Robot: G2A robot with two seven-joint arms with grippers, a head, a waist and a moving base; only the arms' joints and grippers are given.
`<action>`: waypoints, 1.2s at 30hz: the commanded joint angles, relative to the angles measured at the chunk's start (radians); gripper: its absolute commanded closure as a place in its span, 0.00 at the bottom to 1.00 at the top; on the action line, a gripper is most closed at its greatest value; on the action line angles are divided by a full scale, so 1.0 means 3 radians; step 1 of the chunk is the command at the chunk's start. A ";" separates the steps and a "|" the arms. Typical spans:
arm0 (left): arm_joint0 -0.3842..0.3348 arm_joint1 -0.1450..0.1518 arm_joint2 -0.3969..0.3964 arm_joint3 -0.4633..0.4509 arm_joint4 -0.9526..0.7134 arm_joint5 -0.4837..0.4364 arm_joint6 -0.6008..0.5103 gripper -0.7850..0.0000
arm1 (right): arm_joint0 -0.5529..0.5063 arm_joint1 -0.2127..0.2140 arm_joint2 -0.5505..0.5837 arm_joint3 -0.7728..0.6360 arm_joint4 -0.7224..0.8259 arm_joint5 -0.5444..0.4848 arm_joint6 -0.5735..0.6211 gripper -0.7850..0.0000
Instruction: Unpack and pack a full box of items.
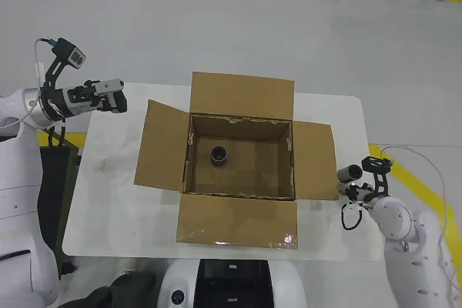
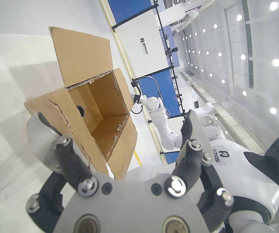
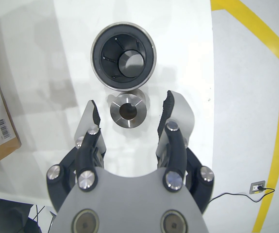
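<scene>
Top view — one box [image 1: 242, 94], two cylinders [image 1: 219, 156].

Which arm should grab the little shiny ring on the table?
Right. The right gripper hangs open directly over the ring, a finger either side; the left gripper is across the box.

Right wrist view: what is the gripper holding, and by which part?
Nothing: the right gripper is open, fingers either side of the metal collar, not touching.

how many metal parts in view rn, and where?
3. One part on the box floor; a large ring and a small bushing side by side on the table, the bushing by the open right gripper. Box walls may hide others.
</scene>
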 commanded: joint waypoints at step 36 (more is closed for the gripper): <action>0.0000 0.0000 0.0000 0.0000 0.0000 0.0000 0.0000 0.00 | -0.0454 0.0070 0.0068 -0.0893 0.0033 0.0133 0.0303 1.00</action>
